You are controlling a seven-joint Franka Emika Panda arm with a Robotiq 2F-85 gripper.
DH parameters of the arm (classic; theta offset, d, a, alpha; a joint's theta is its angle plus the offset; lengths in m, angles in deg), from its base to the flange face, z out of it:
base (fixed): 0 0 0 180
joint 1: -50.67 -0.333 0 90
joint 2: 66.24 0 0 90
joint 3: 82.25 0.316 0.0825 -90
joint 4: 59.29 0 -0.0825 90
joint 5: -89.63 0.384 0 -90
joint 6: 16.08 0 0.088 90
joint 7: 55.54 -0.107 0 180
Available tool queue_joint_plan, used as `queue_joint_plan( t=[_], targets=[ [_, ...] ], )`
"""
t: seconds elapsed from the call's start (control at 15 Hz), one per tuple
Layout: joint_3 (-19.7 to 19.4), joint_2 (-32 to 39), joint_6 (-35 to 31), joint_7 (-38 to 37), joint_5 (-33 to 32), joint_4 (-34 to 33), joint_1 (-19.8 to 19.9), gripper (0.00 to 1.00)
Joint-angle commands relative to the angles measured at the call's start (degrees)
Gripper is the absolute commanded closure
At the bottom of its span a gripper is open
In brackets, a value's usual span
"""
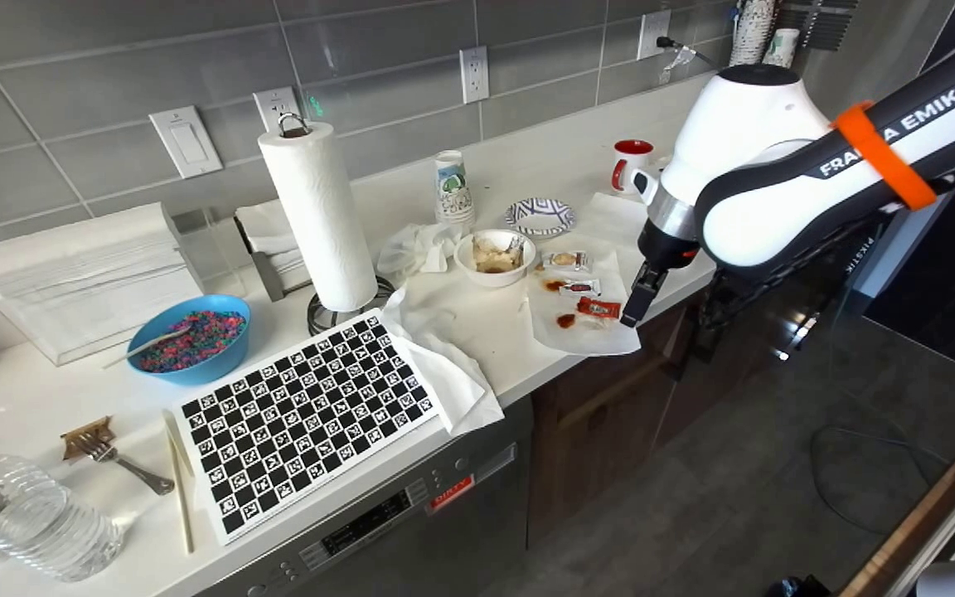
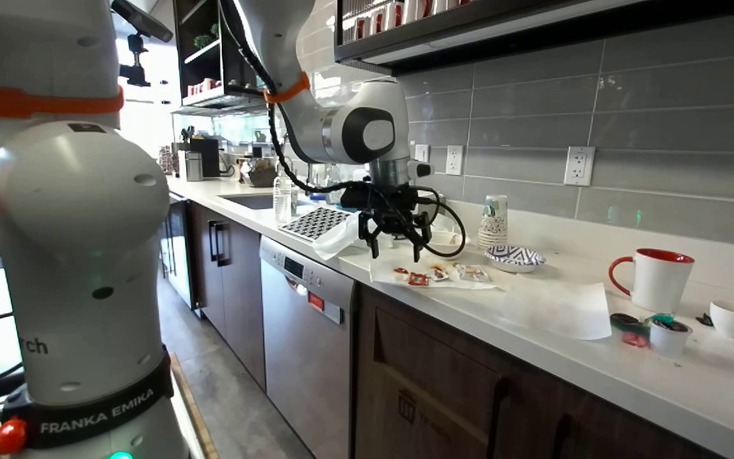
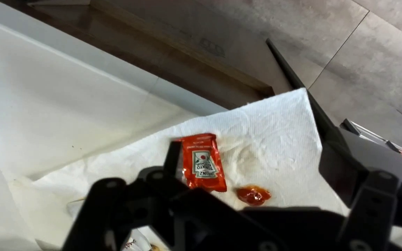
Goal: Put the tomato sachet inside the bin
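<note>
The tomato sachet [image 3: 202, 162] is a flat red packet lying on a white paper towel. It shows in both exterior views too [image 1: 598, 308] [image 2: 418, 279]. My gripper [image 2: 395, 252] is open and empty, above the counter near the sachet. In the wrist view its fingers [image 3: 257, 164] stand wide apart, with the sachet beside the left finger, which overlaps its edge in the picture. In an exterior view the gripper [image 1: 633, 313] appears just right of the sachet. A dark wood cabinet front with a bin symbol [image 2: 407, 407] and a recessed slot [image 2: 434, 344] is below the counter; the bin's inside is hidden.
A ketchup blob [image 3: 253, 195] lies by the sachet. Two pale sachets [image 1: 580, 288] [image 1: 565, 260] lie behind it on the towel [image 1: 602, 342]. A white bowl [image 1: 477, 274], patterned plate [image 1: 540, 217], cup stack [image 1: 453, 195] and red-white mug [image 1: 632, 166] stand around. The counter edge is close.
</note>
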Motion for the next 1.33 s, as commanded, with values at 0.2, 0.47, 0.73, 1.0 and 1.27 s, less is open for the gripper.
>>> queue_joint_plan(
  t=[0.2, 0.47, 0.73, 1.0, 1.27],
  targets=[
    [1.47, 8.6, -2.3, 3.73, 0.62, -6.36, 2.41, 0.12],
    [2.08, 11.43, -2.07, 4.99, 0.35, -9.08, 3.99, 0.27],
    [2.96, 13.99, -1.8, 5.83, 0.32, -11.23, 5.38, 0.39],
    [4.02, 15.88, -1.64, 6.43, 0.27, -12.72, 6.52, 0.54],
    [4.83, 17.12, -1.52, 6.79, 0.19, -13.57, 7.37, 0.71]
  ],
)
